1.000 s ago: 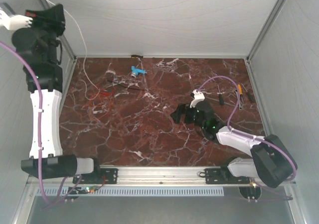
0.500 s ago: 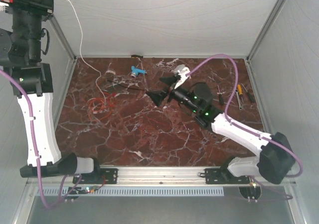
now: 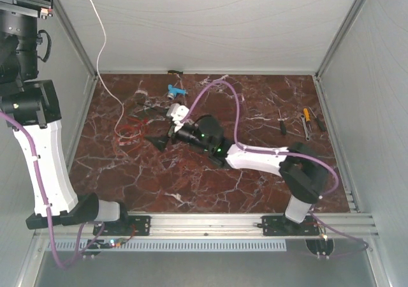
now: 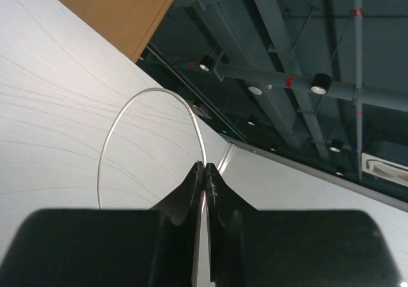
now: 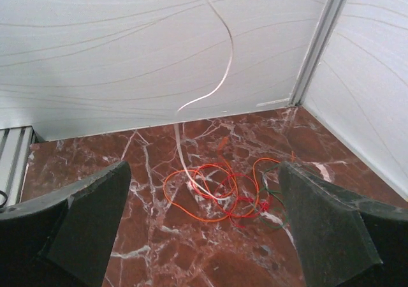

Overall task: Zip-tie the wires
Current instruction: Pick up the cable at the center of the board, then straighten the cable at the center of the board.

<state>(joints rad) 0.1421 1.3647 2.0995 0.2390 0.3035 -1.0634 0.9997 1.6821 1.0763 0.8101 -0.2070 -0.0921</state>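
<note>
R gripper (image 5: 204, 172) gaping wide, empty, aiming at wires (image 5: 220, 194). Tangle lying dead ahead on table (image 5: 153, 236), centred btwn fingers. L gripper (image 4: 203, 170) pinching white strand (image 4: 127, 118) high up, strand trailing down twd tangle.

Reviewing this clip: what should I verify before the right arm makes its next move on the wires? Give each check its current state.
1. Left gripper pinching the white strand: ok.
2. Right gripper open: ok.
3. Red and orange wires lie ahead, between the right fingers' line of approach: ok.
4. White strand reaches down to the wire pile: ok.
5. Wires gathered into a tight bundle: not ok, they curl loosely.
6. White strand passes around the wires: cannot tell.
</note>
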